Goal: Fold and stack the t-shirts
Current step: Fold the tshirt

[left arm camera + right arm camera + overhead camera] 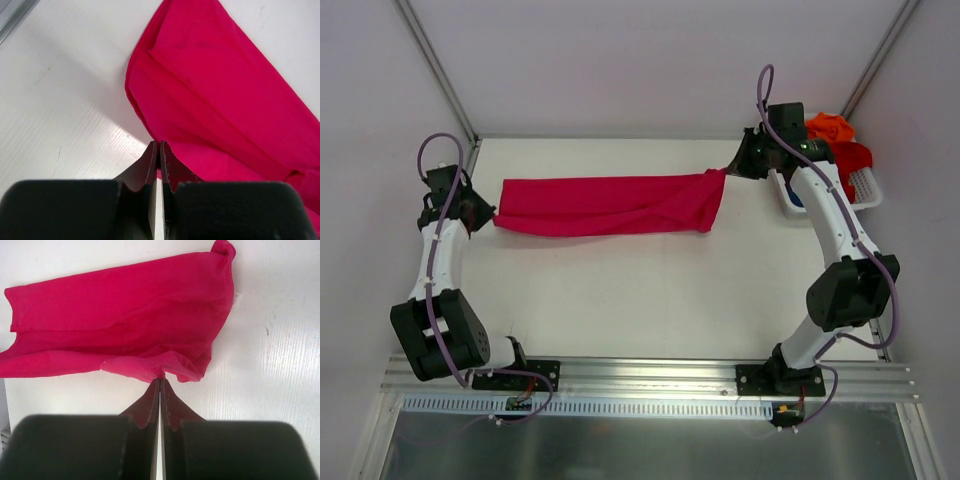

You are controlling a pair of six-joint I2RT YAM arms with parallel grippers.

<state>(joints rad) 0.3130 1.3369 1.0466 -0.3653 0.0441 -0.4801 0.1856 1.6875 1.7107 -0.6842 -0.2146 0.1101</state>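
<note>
The crimson-pink t-shirt (605, 205) spans the far half of the table (620, 300) as a long band, its ends pinched in the pressed-together fingers of the left gripper (485, 213) and right gripper (735, 165), probably to draw it taut and flat for folding. The white basket (868, 188) in the far right corner holds the orange shirt (828, 128), red shirt (852, 155) and dark blue shirt (797, 197), apparently waiting their turn

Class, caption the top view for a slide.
Left pincer and right pincer hold the crimson-pink t-shirt stretched between them.
</note>
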